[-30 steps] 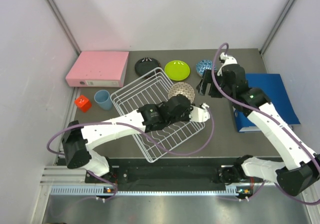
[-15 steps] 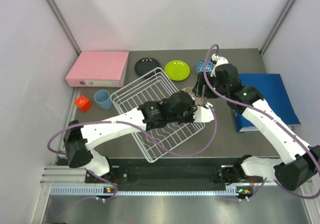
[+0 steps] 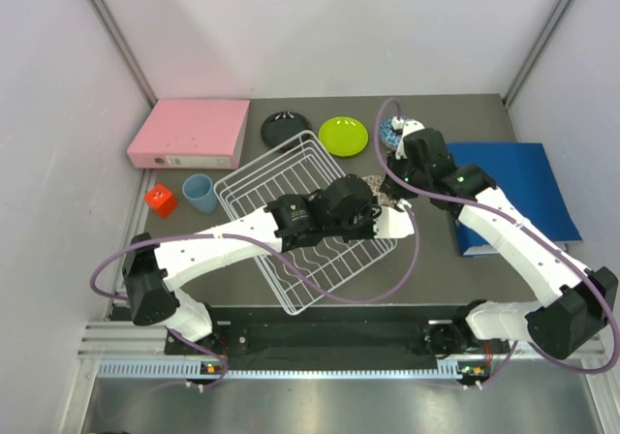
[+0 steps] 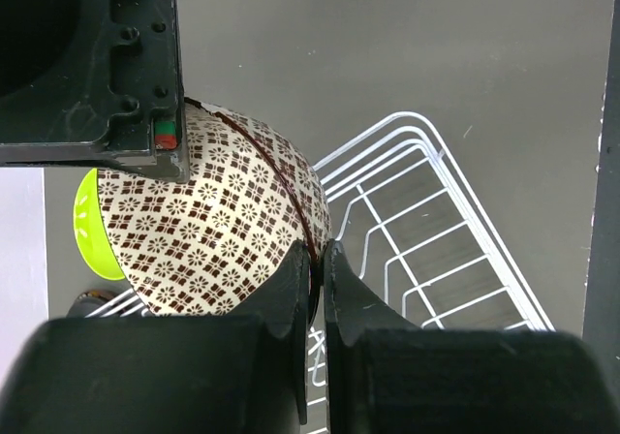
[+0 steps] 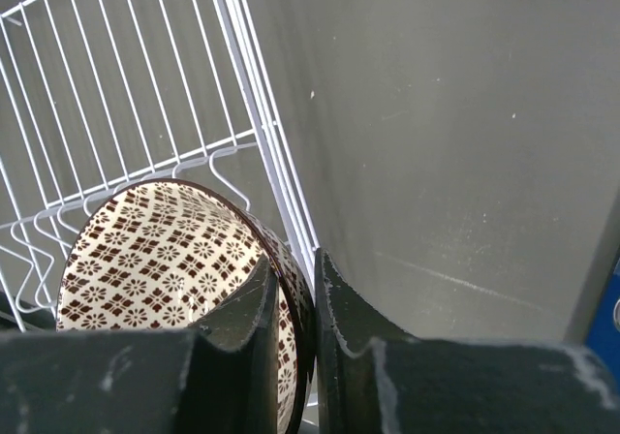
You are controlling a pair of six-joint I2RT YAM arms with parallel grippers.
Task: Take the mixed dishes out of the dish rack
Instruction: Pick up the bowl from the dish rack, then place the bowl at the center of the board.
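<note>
Step in hand: handover of beige patterned bowl (image 4: 213, 221) at dish rack (image 3: 254, 184) far-right edge. Your left fingers (image 4: 344, 294) clenched on rim; right fingers (image 5: 344, 308) pinch same rim. Next, in my judgement: release left, carry bowl to desk (image 3: 431, 255).

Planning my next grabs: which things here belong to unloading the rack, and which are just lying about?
Part of the job:
- dish rack
- beige patterned bowl, rim pinched by left gripper and right gripper
- pale blue cup
- dark plate
- lime green plate
- blue patterned bowl

Lying about:
- pink binder
- blue binder
- red cube
</note>
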